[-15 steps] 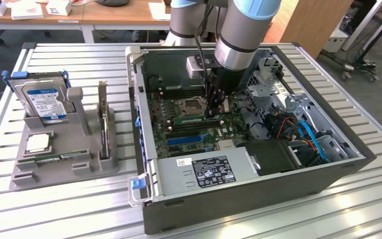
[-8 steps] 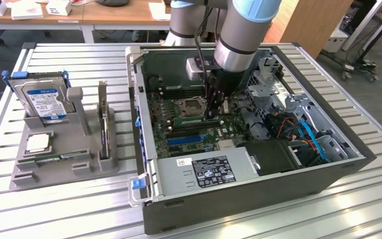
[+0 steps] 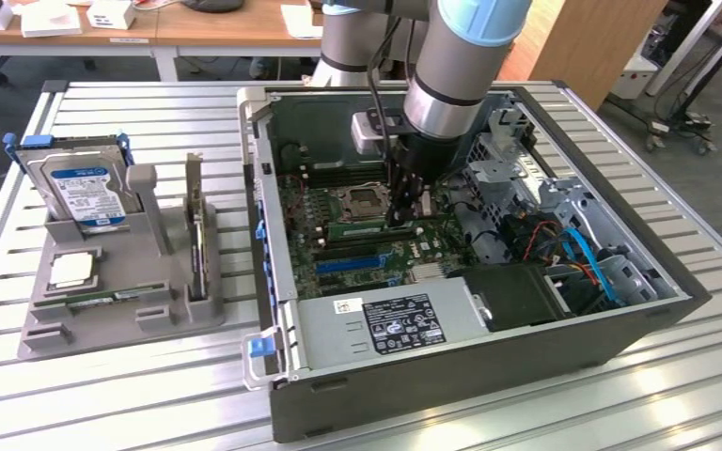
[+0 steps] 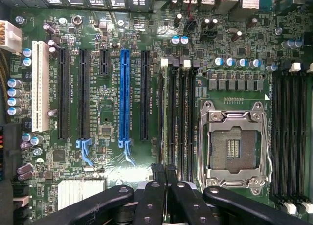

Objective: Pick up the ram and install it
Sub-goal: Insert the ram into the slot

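Note:
The ram (image 3: pixel 364 226) is a thin green stick standing on edge low over the motherboard, just beside the CPU socket (image 3: pixel 368 199). In the wrist view the ram (image 4: pixel 161 112) shows edge-on as a thin line running along the black memory slots (image 4: pixel 178 117) next to the CPU socket (image 4: pixel 234 144). My gripper (image 3: pixel 401 218) reaches straight down into the open computer case. Its black fingers (image 4: pixel 157 183) are pressed close together on the stick's end, so my gripper (image 4: pixel 165 175) is shut on the ram. I cannot tell whether the ram is seated in a slot.
The case walls (image 3: pixel 462 376) surround the arm. A power supply (image 3: pixel 386 324) and blue and orange cables (image 3: pixel 587 263) lie nearby. On the exterior view's left, a grey holder (image 3: pixel 110 282) carries a hard drive (image 3: pixel 83 193) and an upright expansion card (image 3: pixel 195 221).

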You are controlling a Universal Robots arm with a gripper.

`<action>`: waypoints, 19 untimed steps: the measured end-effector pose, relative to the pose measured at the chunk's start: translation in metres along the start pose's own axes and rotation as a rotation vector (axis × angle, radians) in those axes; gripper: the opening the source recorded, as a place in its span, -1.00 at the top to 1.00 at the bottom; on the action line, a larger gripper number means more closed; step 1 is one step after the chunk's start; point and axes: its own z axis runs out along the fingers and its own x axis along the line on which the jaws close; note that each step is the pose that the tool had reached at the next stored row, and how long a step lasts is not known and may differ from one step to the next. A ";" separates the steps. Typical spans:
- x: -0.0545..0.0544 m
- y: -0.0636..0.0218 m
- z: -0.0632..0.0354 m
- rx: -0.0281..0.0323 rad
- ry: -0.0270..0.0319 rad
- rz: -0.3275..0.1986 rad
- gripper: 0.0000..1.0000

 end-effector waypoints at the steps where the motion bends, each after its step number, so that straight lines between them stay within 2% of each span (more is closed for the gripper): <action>1: 0.000 0.0000 0.0000 -0.0001 0.0000 0.000 0.77; 3: 0.000 -0.0001 0.0002 0.0002 0.0005 0.000 0.77; 6: 0.000 -0.0001 0.0002 0.0002 0.0087 0.000 0.77; 19: -0.001 0.0000 0.0002 0.0002 0.0109 0.001 0.77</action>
